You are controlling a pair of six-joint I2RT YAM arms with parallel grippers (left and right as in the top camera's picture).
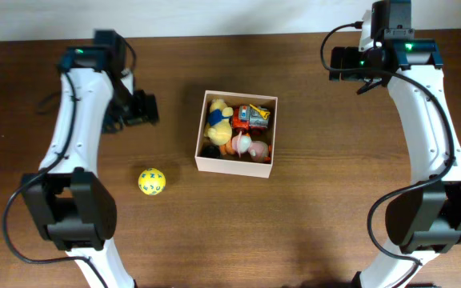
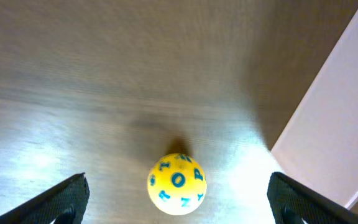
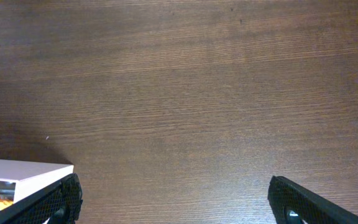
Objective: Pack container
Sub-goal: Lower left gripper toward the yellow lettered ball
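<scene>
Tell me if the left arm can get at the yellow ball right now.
Probably yes. The yellow ball lies alone on the table, apart from the container, and the open left gripper faces it with nothing between.

The container, a square white box with its top open, sits mid-counter, crammed with colourful toys.

We see a table of dark, grained wood, matt with a faint sheen. The container looks like matt white cardboard. Beside the container, the yellow ball seems smooth, printed plastic. The right arm's fingers look matt black, mesh-textured.
</scene>
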